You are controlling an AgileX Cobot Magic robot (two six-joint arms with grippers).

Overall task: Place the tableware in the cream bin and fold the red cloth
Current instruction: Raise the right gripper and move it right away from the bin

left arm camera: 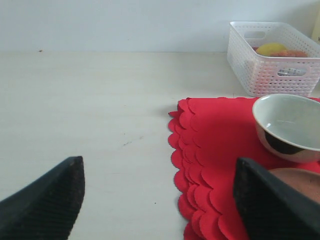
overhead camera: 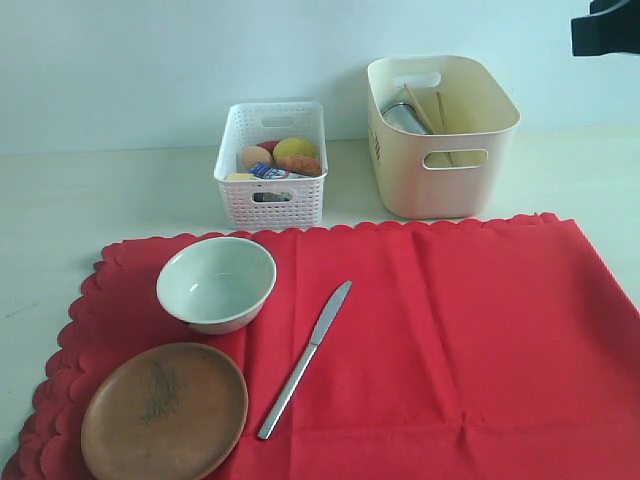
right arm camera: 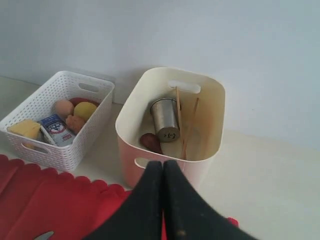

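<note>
- Clearing step: cup [right arm camera: 164, 119], chopsticks [right arm camera: 192, 122], spoon [right arm camera: 150, 141] in cream bin [overhead camera: 440, 190]; bowl [overhead camera: 216, 283], plate [overhead camera: 165, 410], knife [overhead camera: 305, 358] on red cloth [overhead camera: 450, 330].
- Left hand [left arm camera: 159, 172] apart, empty; right hand [right arm camera: 163, 166] together, empty.
- Next, likely: left hand takes bowl.

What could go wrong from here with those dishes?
The knife lies flat on the red cloth, so a grab might slip or bunch the fabric. The bowl sits right by the plate; lifting one could bump the other. The chopsticks lean inside the cream bin, so a dropped plate might jam.
</note>
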